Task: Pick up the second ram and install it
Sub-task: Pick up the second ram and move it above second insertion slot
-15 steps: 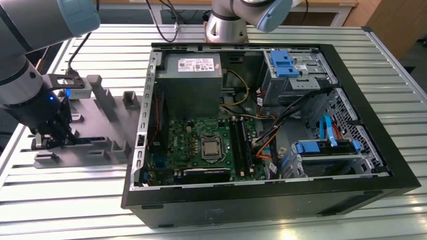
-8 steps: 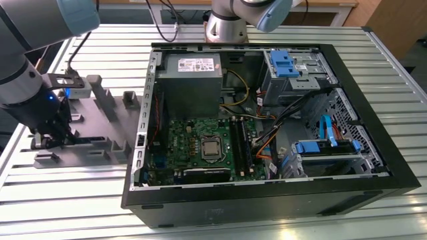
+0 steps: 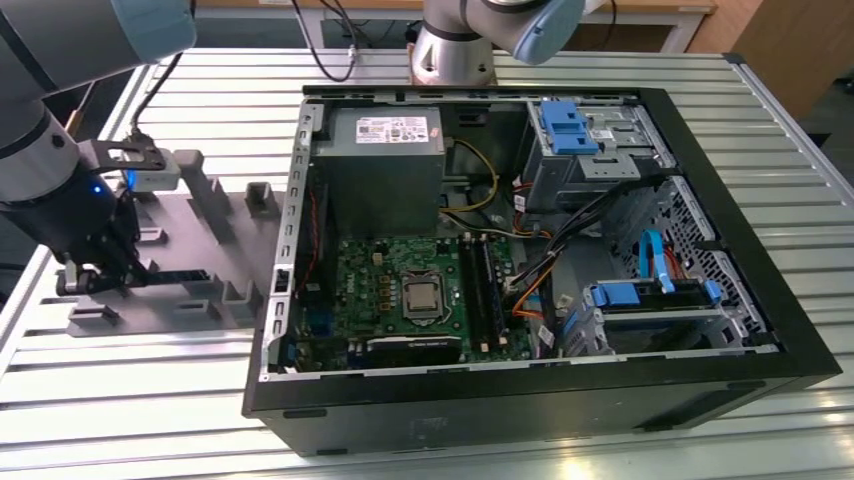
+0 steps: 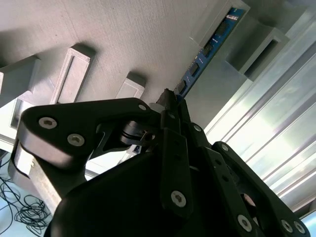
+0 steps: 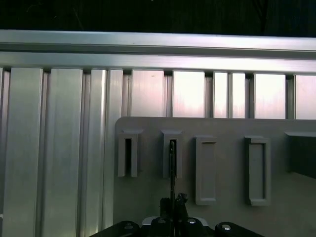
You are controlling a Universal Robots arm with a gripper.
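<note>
The tool (image 3: 83,283) is down on the grey holder plate (image 3: 214,240), which lies on the slatted metal bench (image 3: 134,380) at the exterior view's left, just beside the open computer case (image 3: 534,400). Its fingers are drawn in narrow and pinch one end of the second ram (image 4: 210,47). In the second wrist view the blue stick runs away from the fingertips (image 4: 173,106), its row of dark chips showing, with its far end sitting in a raised grey slot block (image 4: 219,19) of the plate. In the first wrist view the ram (image 5: 173,170) shows edge-on as a thin dark line between the tool (image 5: 174,201) and the second block from the plate's edge (image 5: 172,154); the other blocks in that row stand open.

The ram is on the plate, outside the case and well apart from the motherboard (image 3: 387,290). The long black memory slots (image 3: 478,290) lie just to the exterior view's right of the processor socket (image 3: 424,295). Light-blue drive brackets sit at the case's far right (image 3: 567,125) and near right (image 3: 627,295)
</note>
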